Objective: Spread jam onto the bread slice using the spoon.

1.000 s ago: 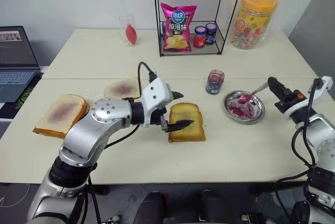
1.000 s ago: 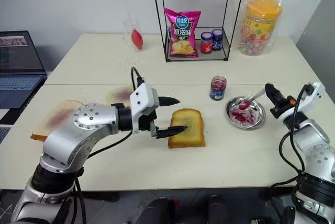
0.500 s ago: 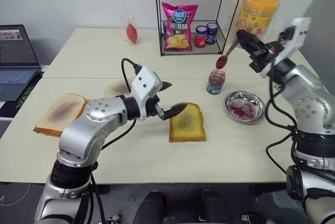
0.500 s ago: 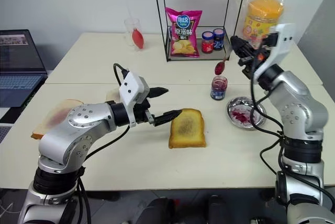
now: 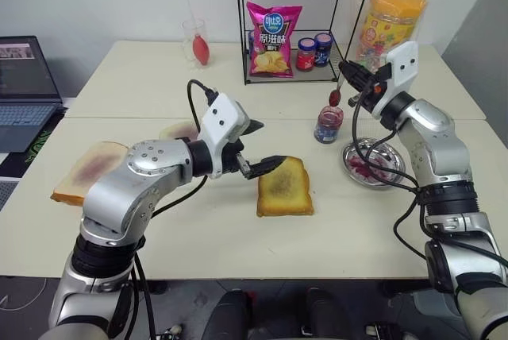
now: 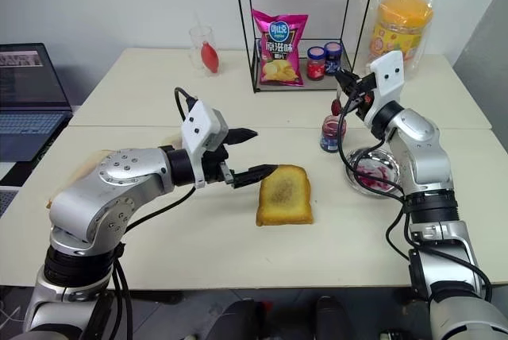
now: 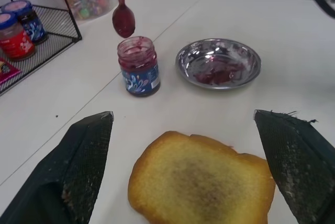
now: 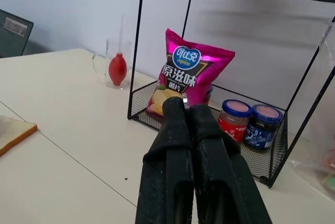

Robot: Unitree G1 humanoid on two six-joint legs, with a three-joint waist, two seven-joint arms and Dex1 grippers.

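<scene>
- the pale slices with a purplish smear (image 5: 89,169) lie near the table's (image 5: 159,94) left edge, where they lay a second ago.
- the left gripper (image 5: 255,146) hangs well above the table, its jaws spread wide and empty, the lower finger's tip at the left edge of the bread slice (image 5: 284,187); a second ago that tip lay over the slice, and it has since drawn back and risen a little.
- the bread slice sits flat near the table's middle, toward the front edge, bare of jam and unmoved.
- the jam (image 5: 327,124) stands upright in its jar just right of the slice, beside the metal dish (image 5: 371,163).
- the right gripper (image 5: 352,74) is clenched on the spoon (image 5: 336,92), whose red-coated bowl hangs right above the jar's mouth; a second ago the spoon rested in the dish and the arm reached in from the table's right edge.
</scene>
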